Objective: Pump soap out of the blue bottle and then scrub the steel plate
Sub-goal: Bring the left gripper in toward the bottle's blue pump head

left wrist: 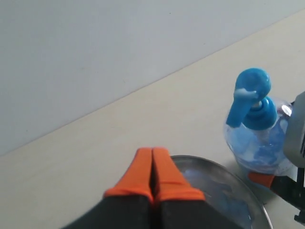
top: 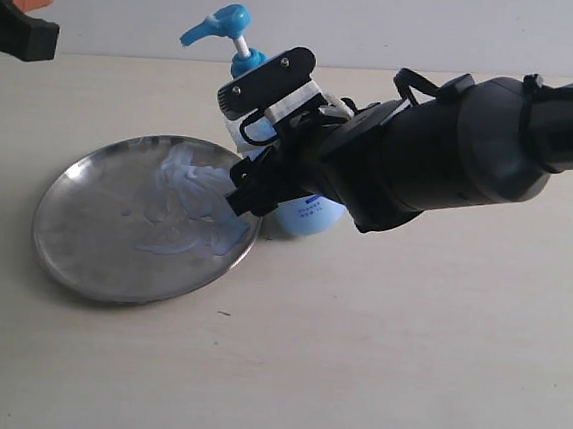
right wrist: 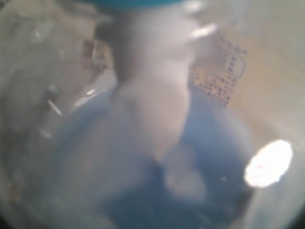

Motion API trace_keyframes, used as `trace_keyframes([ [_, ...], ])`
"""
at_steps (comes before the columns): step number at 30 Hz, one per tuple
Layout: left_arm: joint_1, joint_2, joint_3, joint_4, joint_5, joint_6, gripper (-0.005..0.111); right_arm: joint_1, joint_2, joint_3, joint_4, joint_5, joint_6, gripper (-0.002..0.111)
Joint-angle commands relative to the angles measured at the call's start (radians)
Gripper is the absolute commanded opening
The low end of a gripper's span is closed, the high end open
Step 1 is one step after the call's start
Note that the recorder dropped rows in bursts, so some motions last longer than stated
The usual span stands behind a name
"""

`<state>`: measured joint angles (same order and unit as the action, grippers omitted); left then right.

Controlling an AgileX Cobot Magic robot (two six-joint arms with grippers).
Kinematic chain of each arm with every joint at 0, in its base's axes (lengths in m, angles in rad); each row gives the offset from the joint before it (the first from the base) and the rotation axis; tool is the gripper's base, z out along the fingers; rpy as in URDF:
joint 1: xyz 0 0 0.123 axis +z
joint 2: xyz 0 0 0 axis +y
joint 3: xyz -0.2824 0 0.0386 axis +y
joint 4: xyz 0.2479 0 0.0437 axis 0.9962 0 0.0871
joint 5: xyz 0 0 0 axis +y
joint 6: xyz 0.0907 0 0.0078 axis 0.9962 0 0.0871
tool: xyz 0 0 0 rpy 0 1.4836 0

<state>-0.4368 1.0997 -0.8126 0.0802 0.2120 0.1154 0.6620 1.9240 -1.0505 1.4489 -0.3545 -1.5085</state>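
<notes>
Right gripper (top: 267, 185) clasps tall clear blue-pump bottle (top: 311, 217), right of soapy round steel plate (top: 83, 247); left gripper's (left wrist: 152, 157) orange fingers (left wrist: 140, 174) closed.

Steel plate (top: 93, 243) on table (top: 404, 365), left of blue bottle (top: 312, 215); soap (top: 192, 201) on plate's bottle-side half.

The left gripper (left wrist: 152, 167) hung with its orange-tipped jaws pressed together high above the table, up and left of the steel plate (left wrist: 209, 167), which carried bluish smears of soap (left wrist: 233, 205), while the blue bottle (left wrist: 259, 143) was held tilted toward the plate over the pale table (left wrist: 143, 119).
</notes>
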Motion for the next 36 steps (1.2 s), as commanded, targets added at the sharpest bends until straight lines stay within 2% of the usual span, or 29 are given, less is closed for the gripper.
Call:
trace_keyframes([
  [1,-0.003,0.038,-0.050,-0.011,-0.004,0.008,0.000,0.002,-0.003,-0.004,-0.009,0.012,-0.033,0.000],
  [6,-0.011,0.102,-0.104,-0.011,-0.008,0.019,0.000,0.002,-0.003,-0.004,-0.002,0.011,-0.033,0.000],
  [13,-0.096,0.151,-0.129,-0.011,-0.012,0.057,0.000,0.002,-0.003,-0.004,0.040,-0.022,-0.033,0.000],
  [25,-0.099,0.151,-0.132,-0.011,-0.083,0.066,0.000,0.006,0.051,-0.052,0.199,-0.026,-0.044,0.000],
  [36,-0.099,0.157,-0.165,-0.011,-0.079,0.088,0.000,0.060,0.080,-0.062,0.198,-0.111,-0.068,0.000],
])
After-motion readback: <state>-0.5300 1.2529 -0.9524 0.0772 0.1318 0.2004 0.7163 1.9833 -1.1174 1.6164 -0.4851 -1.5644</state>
